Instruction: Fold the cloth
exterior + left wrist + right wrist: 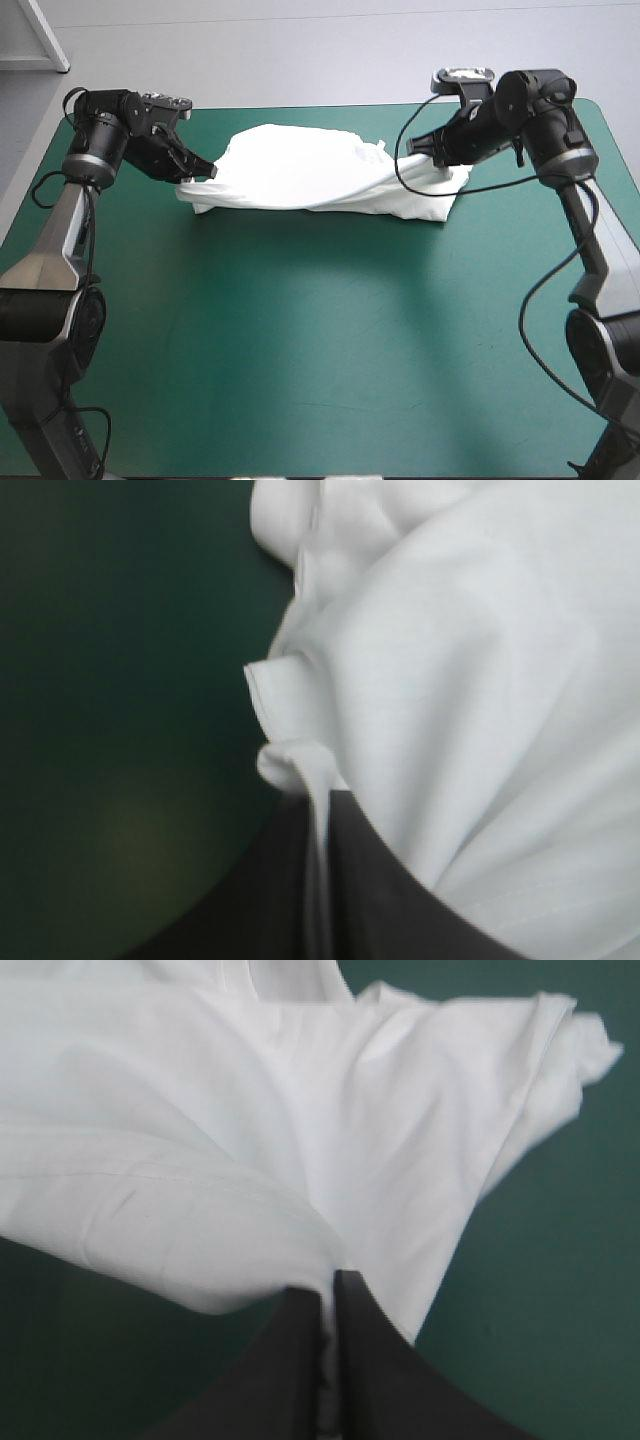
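T-shirt [310, 170] strung between 2 hands on far half of desk [300, 340], lower edge resting on it. At one end, left hand [203, 170] pinching thin fold; at other, right hand [410, 148] pinching likewise. Risk: uneven pull tugs fabric from either pinch; dragging edge bunches up, spoiling fold.

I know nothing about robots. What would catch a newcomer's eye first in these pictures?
First the white T-shirt, a rumpled band stretched across the far half of the teal-green table. Then the two dark arms reaching in from either side: the left end effector pinches one end of it and the right end effector the other, each shut on a fold of the cloth.
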Available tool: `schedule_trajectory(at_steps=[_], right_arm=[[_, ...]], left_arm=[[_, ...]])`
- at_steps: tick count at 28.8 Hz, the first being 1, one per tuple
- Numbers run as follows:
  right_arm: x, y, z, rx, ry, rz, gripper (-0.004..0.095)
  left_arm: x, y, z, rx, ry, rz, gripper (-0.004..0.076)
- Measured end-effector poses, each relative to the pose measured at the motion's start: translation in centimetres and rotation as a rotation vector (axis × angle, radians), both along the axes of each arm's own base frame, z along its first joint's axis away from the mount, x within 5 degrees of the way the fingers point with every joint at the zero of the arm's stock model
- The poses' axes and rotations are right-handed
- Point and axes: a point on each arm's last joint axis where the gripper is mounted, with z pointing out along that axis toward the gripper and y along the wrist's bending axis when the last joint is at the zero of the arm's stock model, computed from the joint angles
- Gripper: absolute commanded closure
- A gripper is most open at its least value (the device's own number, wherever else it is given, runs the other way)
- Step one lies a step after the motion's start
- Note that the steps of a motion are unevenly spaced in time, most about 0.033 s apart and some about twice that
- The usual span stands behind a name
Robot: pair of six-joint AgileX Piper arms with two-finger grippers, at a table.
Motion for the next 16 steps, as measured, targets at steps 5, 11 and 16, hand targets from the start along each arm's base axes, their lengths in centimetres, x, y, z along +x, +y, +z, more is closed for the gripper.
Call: schedule_trajectory(at_steps=[5, 11, 16], right_arm=[[-6.4, -1.4, -1.8, -0.042, 0.108, 0.015, 0.0924], [-14.4, -2.7, -3.6, -0.018, 0.171, 0.037, 0.0919], [-20.0, -3.8, -6.1, -0.007, 0.217, 0.043, 0.0919]], left_arm=[[-6.8, 0.5, 0.2, 0.001, 0.058, -0.001, 0.0705], [-16.1, 1.2, -0.4, 0.003, 0.129, 0.003, 0.0705], [-21.9, 1.7, -3.4, 0.003, 0.214, 0.026, 0.0705]])
